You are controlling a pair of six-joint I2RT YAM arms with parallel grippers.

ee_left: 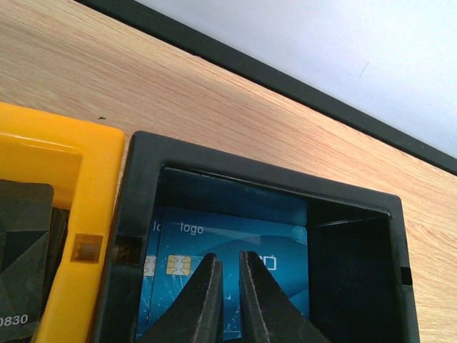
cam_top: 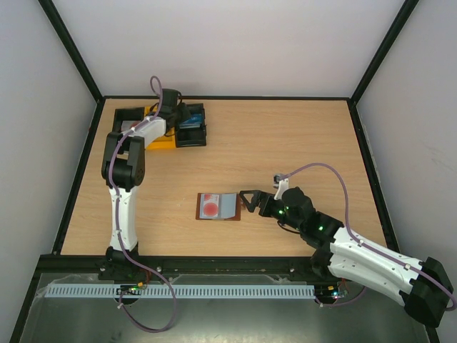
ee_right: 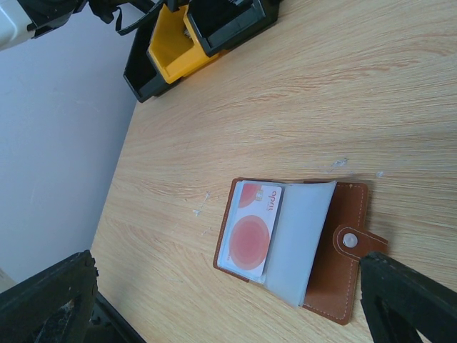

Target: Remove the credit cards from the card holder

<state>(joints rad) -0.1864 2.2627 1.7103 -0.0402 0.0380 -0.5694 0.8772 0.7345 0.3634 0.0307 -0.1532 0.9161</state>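
Currently the card holder (cam_top: 219, 206) lies open and flat mid-desk (cam_top: 285, 143), grey-blue pocket faces up and brown snap tab on the side toward the right tool (cam_top: 248, 201). A white card with a red disc (ee_right: 250, 229) sits in the pocket on the side away from that tab. Right tool is spread wide, well above the desk just beside the tab edge, not touching. Left tool (ee_left: 228, 261) is at the far-left corner, pointing down into the black bin (ee_left: 250, 171), jaws pinched nearly together with only a slit between them. The blue card (ee_left: 235, 236) lies on that bin's floor right under the tips; contact unclear. The black card (ee_left: 21, 236) sits in the yellow bin (ee_left: 86, 164) next door.
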